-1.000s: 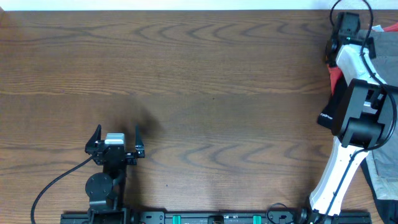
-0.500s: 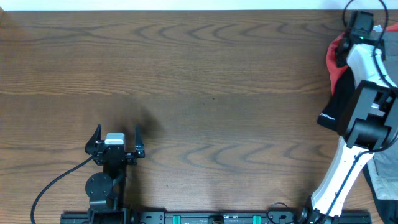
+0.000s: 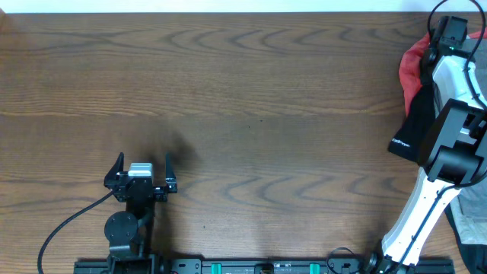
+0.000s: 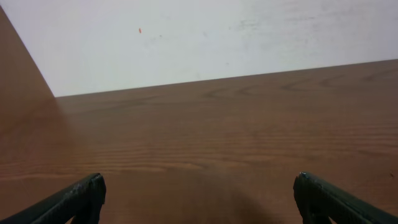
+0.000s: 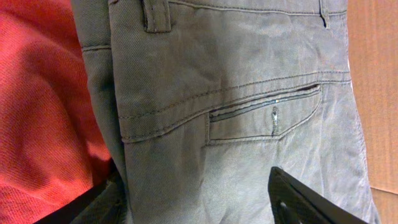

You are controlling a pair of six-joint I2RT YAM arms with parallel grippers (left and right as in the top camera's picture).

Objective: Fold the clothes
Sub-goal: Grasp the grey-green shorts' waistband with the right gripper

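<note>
I saw the shorts (image 5: 236,81) under my right claw (image 5: 193,190), partly open and closing, empty, red cloth (image 5: 43,112) beside it, left claw (image 4: 199,186) open, empty.

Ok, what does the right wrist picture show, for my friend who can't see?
Grey-olive shorts fill the view, their stitched back pocket near the middle. A coral-red garment lies at the left, and the right gripper shows open at the bottom.

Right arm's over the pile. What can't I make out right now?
- Shorts: right wrist view crops legs and hem; overhead, the right arm and frame edge hide them.
- Right gripper: one finger lost in shadow, wrist view's lower left; contact with cloth unclear.
- Red garment: partly under the arm overhead.
</note>
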